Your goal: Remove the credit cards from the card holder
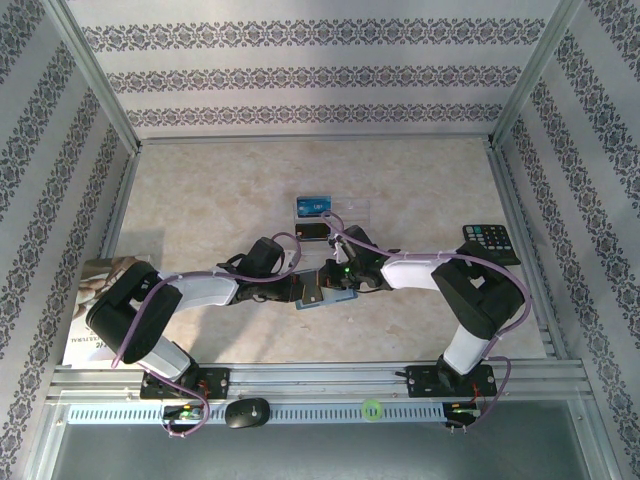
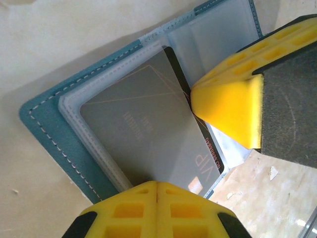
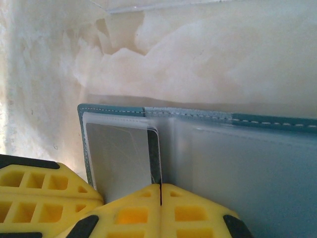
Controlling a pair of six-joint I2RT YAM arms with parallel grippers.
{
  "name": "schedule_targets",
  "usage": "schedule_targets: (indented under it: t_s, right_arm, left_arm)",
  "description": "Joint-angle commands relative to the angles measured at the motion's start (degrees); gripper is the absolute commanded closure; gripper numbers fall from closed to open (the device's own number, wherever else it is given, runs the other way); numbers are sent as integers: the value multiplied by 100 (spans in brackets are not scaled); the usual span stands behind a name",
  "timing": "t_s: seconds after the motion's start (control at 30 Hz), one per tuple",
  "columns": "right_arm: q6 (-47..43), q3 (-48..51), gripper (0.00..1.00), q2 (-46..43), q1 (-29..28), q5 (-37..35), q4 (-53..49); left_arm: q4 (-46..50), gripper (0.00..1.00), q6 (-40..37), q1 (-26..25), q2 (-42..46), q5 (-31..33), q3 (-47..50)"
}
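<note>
Shows the left claw with its 2 yellow fingers pressed together, no gap between them, the tip set at the near edge of the open card holder. Cannot tell whether that edge is pinched or merely pressed down.

Shows the right claw likewise closed, its fingers meeting along a thin seam, the tip touching the long edge of a grey card marked "VIP". Cannot tell whether the card is gripped.

Places the grey card over the clear pocket of 1 leaf, skewed against the holder's stitched teal border, with a dark strip of red print along 1 side. Cannot tell how far into the pocket it sits.

Locates the card holder flat and inside-up near the middle of the bench, between the 2 claws.

Sets beyond it a clear plastic sheet carrying a blue card, with a dark card just nearer the arms.

Puts a black calculator at the right edge and a printed booklet at the left edge, both well apart from the holder.
</note>
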State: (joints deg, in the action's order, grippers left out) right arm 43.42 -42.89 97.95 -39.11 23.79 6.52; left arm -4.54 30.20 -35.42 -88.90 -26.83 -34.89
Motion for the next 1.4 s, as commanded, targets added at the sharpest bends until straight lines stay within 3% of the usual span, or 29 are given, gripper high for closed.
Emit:
schedule_targets:
  t_s: [0.0, 0.2, 0.37, 0.47, 0.6, 0.93, 1.37]
  right_arm:
    - [66, 205, 100, -163, 48, -328, -102]
    - [145, 461, 100, -592, 97, -885, -247]
    - [-38, 473, 99, -790, 79, -815, -145]
    - [-306, 414, 82, -882, 67, -314, 115]
    - [-365, 136, 76, -605, 20, 121, 129]
    - [-83, 105, 86, -102, 45, 168, 547]
    - [106, 123, 83, 163, 91, 214, 619]
  left_arm:
    - [166, 100, -62, 122, -158, 214, 52]
    - [163, 100, -73, 209, -51, 325, 48]
    - [254, 100, -124, 212, 59, 394, -43]
    - [340, 100, -169, 220, 57, 442, -61]
    - [367, 100, -179, 245, 18, 453, -49]
    - [250, 100, -131, 261, -88, 336, -3]
    - [189, 100, -148, 281, -183, 258, 4]
